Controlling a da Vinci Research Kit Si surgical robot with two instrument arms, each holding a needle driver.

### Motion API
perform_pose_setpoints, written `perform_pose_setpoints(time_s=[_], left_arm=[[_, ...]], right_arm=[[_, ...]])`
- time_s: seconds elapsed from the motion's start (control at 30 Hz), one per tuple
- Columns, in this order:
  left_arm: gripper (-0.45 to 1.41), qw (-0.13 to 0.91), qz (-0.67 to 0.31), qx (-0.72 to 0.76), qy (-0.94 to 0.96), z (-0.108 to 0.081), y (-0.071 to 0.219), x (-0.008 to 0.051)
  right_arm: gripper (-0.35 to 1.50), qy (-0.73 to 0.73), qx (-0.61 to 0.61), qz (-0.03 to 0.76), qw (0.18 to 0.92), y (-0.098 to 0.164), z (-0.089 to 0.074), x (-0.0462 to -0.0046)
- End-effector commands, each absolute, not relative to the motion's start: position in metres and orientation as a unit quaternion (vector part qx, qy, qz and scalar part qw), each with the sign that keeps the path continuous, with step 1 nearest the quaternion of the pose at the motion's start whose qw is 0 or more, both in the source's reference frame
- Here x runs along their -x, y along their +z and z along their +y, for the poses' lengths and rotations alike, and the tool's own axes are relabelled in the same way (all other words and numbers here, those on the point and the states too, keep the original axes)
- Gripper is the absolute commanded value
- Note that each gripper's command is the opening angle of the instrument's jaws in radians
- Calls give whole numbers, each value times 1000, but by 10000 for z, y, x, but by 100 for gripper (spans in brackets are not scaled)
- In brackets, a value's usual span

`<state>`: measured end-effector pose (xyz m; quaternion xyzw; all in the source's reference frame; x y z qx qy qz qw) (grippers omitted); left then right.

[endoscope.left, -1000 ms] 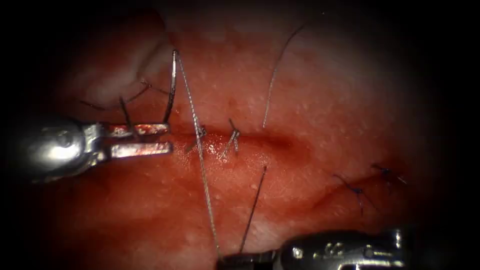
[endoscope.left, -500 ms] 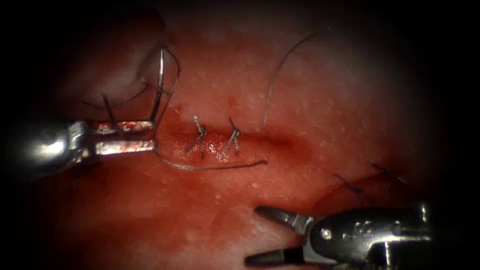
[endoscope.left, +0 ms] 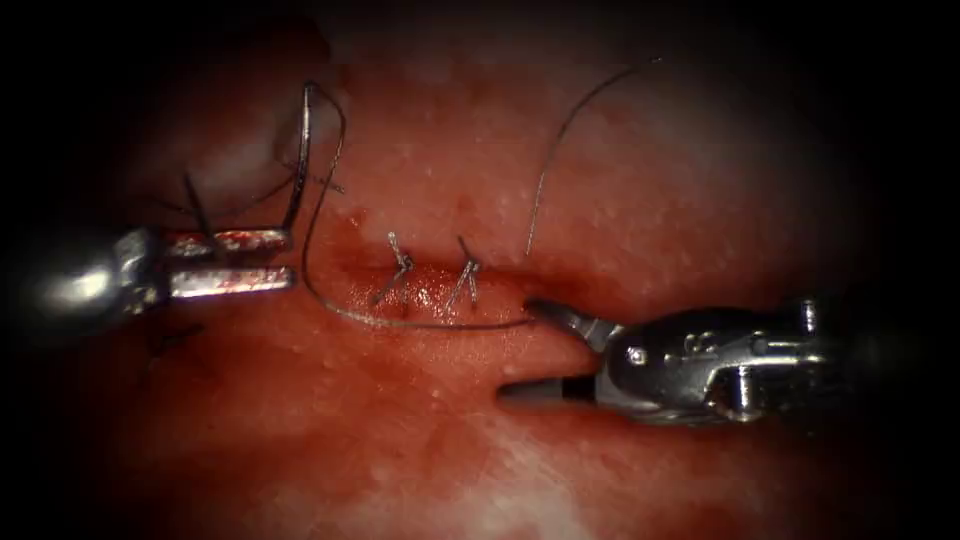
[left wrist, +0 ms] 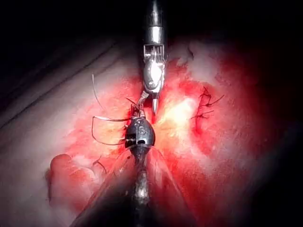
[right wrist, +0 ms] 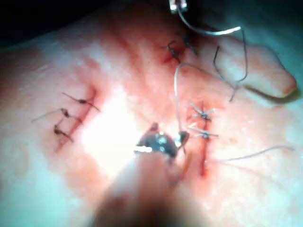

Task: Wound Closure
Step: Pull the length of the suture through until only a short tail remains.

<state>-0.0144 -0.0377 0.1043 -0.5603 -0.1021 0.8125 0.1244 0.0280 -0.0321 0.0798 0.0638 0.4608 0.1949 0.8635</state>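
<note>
My left tool reaches in from the left, shut on the curved needle near its lower end. The needle stands up free of the tissue, at the left end of the cut. Thread drops from the needle's top, loops down and lies slack just below two stitches. Its end lies at the upper jaw of my right tool, which is open with nothing between its jaws. In the right wrist view the right tool sits beside the thread, and the needle is bright.
A loose strand of thread curves up over the tissue above the cut. Red fluid wets the cut and the tissue below it. Older dark stitches close a second cut further off. The left wrist view has both tools tip to tip.
The right tool let go of the thread it held taut at the bottom, opened and rose to the cut. The thread fell slack. The left tool drew the needle leftward.
</note>
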Motion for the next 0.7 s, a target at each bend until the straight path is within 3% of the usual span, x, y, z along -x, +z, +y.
perform_pose_setpoints(time_s=[0.03, 0.17, 0.2, 0.23, 0.27, 0.3, 0.7], left_arm=[[-45, 125, -102, 560, 812, -379, 1049, 149], [-45, 125, -101, 560, 813, -380, 1049, 150], [-45, 125, -101, 560, 813, -380, 1049, 150], [-45, 127, -103, 560, 812, -380, 1050, 151], [-45, 127, -103, 560, 812, -380, 1050, 151], [-45, 127, -103, 560, 812, -380, 1050, 150], [-45, 127, -103, 560, 812, -380, 1050, 150]], right_arm=[[104, 193, -62, 461, 864, 805, -322, -286], [93, 184, -44, 457, 869, 815, -320, -286], [82, 174, -37, 457, 871, 817, -320, -285], [35, 168, -34, 458, 872, 819, -322, -284], [35, 168, -34, 458, 872, 819, -322, -284], [-35, 156, -38, 454, 876, 818, -327, -284], [-35, 121, -74, 461, 876, 799, -346, -282]])
